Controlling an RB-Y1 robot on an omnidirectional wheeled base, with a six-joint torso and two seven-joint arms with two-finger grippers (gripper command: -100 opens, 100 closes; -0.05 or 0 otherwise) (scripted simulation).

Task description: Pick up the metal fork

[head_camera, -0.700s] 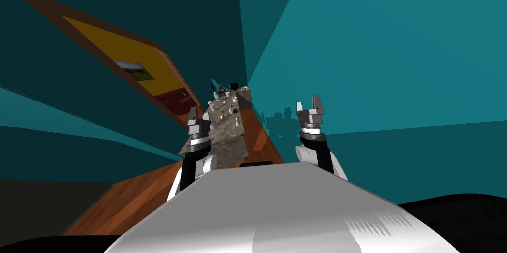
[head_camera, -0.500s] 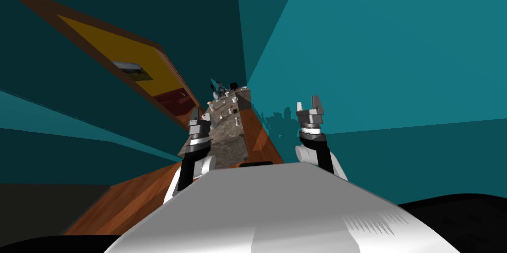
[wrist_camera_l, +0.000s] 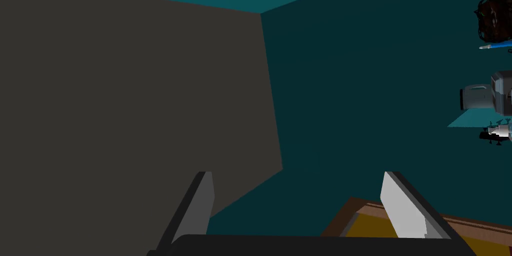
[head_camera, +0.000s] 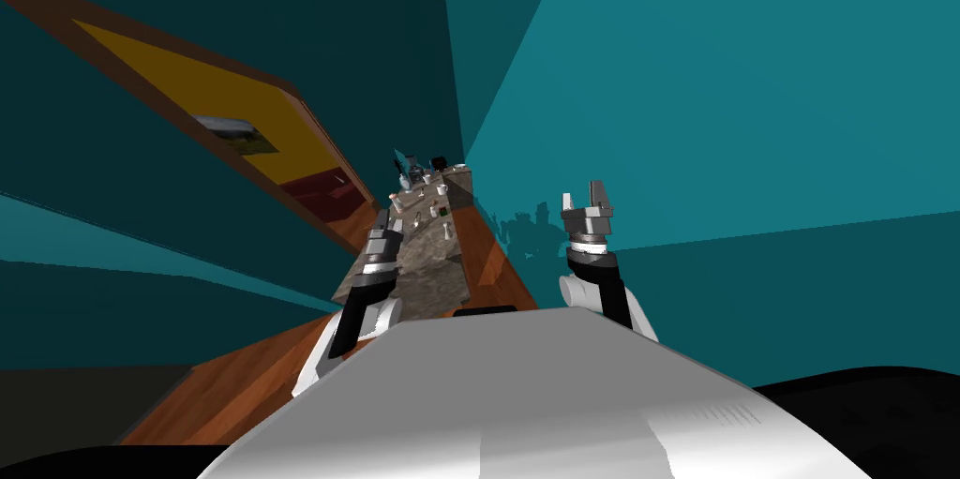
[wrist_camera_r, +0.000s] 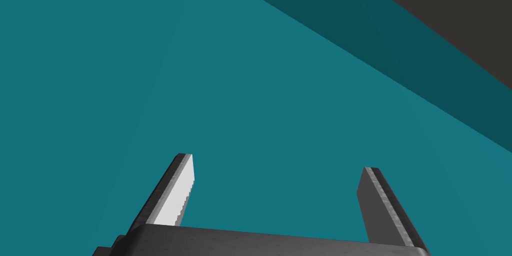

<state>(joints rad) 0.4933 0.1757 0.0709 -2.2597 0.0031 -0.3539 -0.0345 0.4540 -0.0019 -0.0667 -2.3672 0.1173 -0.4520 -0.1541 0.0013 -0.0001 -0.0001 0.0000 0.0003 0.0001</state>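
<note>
A long counter with a mottled stone top (head_camera: 427,267) runs away from me. Several small white and dark items (head_camera: 429,194) stand on its far half, too small to tell a fork among them. My left gripper (head_camera: 383,218) hovers over the counter's near left edge; in the left wrist view its fingers (wrist_camera_l: 202,203) stand open with nothing between them. My right gripper (head_camera: 586,194) is raised to the right of the counter, in front of the teal wall, open and empty (wrist_camera_r: 275,193).
Off to one side of the left gripper, a grey appliance (wrist_camera_l: 487,95), a dark brown lump (wrist_camera_l: 495,15) and a small bottle (wrist_camera_l: 497,133) stand at a teal wall. A brown-framed yellow opening (head_camera: 216,98) lies left of the counter. Wooden floor (head_camera: 253,380) flanks it.
My left arm has reached forward and turned, bringing its gripper nearer the counter's edge. The head view has shifted slightly. The right arm has stayed put.
</note>
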